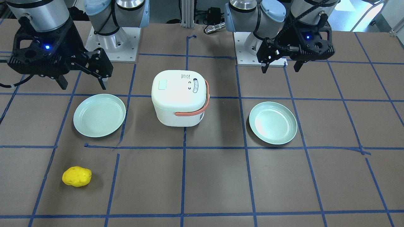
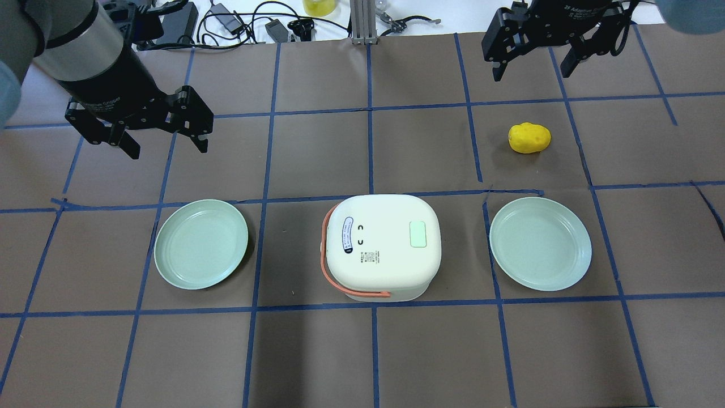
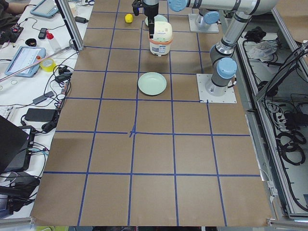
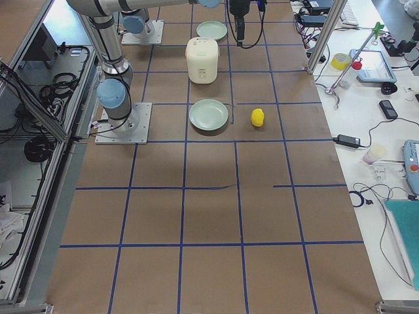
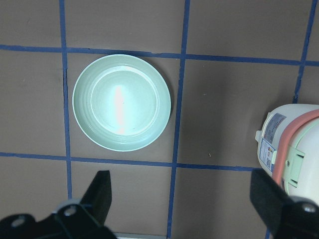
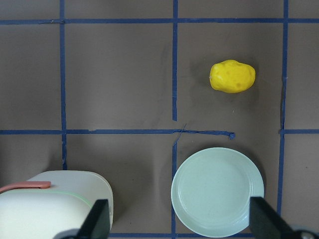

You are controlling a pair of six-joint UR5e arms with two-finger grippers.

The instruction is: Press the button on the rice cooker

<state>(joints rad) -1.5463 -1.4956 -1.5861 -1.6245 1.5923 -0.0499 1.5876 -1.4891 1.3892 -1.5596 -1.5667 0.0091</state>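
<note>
The white rice cooker [image 2: 379,249] with a salmon handle stands at the table's middle, lid shut. Its pale green button [image 2: 417,234] sits on the lid and also shows in the front view [image 1: 162,84]. My left gripper [image 2: 169,148] hangs open and empty above the table, beyond the left plate and well left of the cooker. My right gripper [image 2: 531,72] hangs open and empty far beyond the cooker on its right. The left wrist view shows the cooker's side [image 5: 291,149] at its right edge. The right wrist view shows the cooker [image 6: 55,204] at bottom left.
Two pale green plates flank the cooker: the left plate [image 2: 201,243] and the right plate [image 2: 541,243]. A yellow potato-like toy [image 2: 529,137] lies beyond the right plate. Cables and gear lie along the table's far edge [image 2: 238,22].
</note>
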